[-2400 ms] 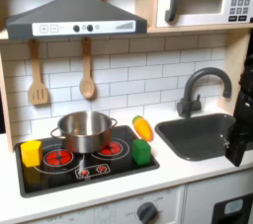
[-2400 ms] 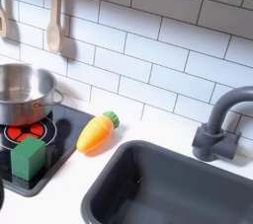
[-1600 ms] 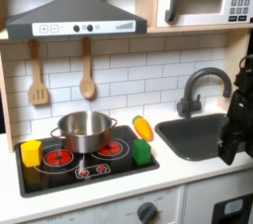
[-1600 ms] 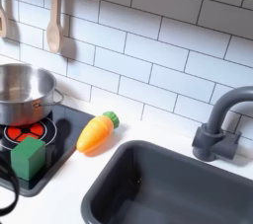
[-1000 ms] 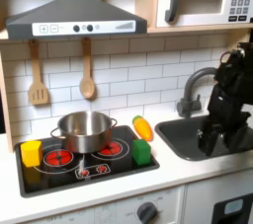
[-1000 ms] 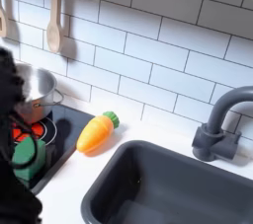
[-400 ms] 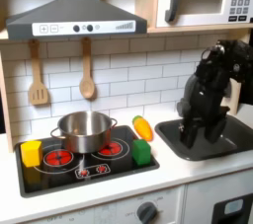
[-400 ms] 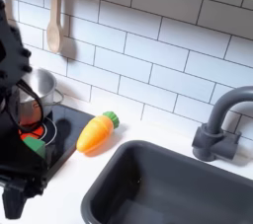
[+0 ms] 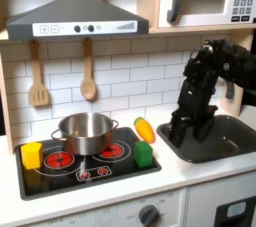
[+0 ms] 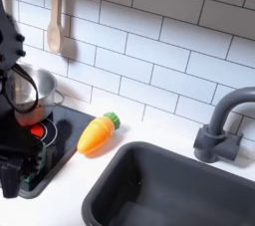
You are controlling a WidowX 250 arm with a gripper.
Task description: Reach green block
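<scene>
Nearest in the first exterior view: toy stove's black cooktop (image 9: 60, 176), w/ the green block (image 9: 144, 154) on its corner toward that view's right. The gripper (image 9: 177, 131) hangs just beside the block on that side, a bit higher, over the near-left edge of the sink (image 9: 235, 141). Nothing held. Fingers wide apart, so the gripper is open.

Doing the reach well, as I judge it: slide fingers toward the first exterior view's left and drop slightly, coming in from above so the block ends up btwn them. The toy carrot (image 9: 145, 128) lies just behind the block, so keep the far finger off it. The steel pot (image 9: 85, 131) sits further past the block, well apart from the fingers; the yellow block (image 9: 31, 155) is at the cooktop's opposite end, no concern.

Arm pose: the arm (image 9: 205, 76) comes from the upper right of the first exterior view, elbow high by the tiled wall, forearm angled down and left, wrist pointing fingers roughly downward. In the second exterior view the arm's dark bulk (image 10: 18, 120) stands close to the lens in front of the cooktop, w/ the carrot (image 10: 96, 134) to its right.
</scene>
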